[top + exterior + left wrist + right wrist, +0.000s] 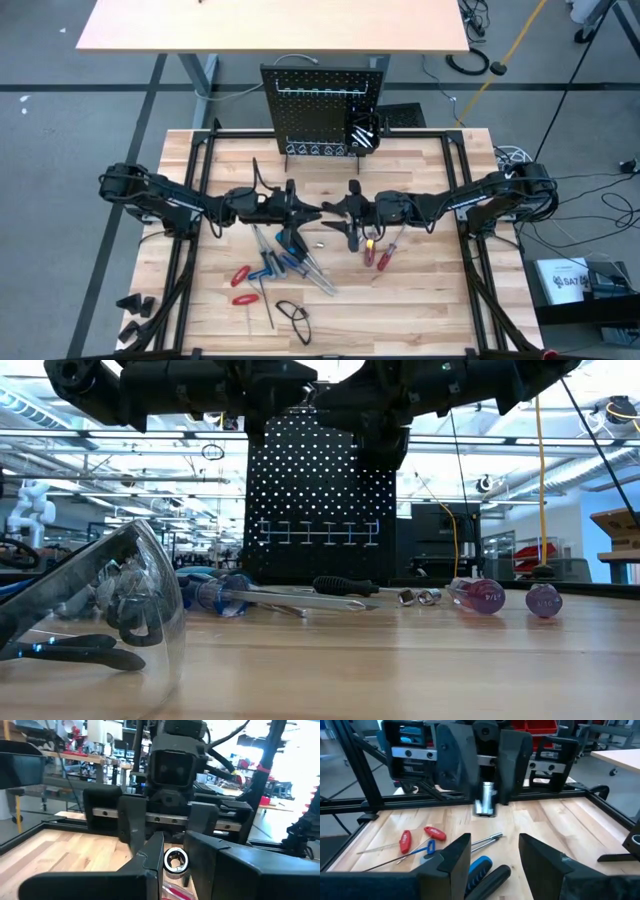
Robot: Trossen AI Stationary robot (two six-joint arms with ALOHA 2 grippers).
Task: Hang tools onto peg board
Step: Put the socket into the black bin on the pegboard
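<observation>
The black peg board [323, 110] stands upright at the table's far edge. Both arms meet over the table's middle, fingers level and facing each other. My left gripper [315, 210] is shut on a small silver bit [485, 800]. My right gripper [495, 851] stands open just short of the bit, with nothing between its fingers. On the table below lie blue-handled screwdrivers [282, 262], red-handled hex keys [240, 285], red-handled screwdrivers [375, 255] and a loose silver bit [322, 243]. My left gripper pinches the silver bit's sides [175, 860] between its two fingers. The fingers [455, 775] come level from the table's left and lie across the bit. The bit stands upright, its lower end [484, 809] showing below the fingers, lifted clear of the table.
Clear safety glasses [90, 610] lie near the table's front edge. A black frame [200, 200] runs round the table's sides. A small black bin [362, 135] hangs on the peg board's right, with a row of hooks [315, 532] across the board.
</observation>
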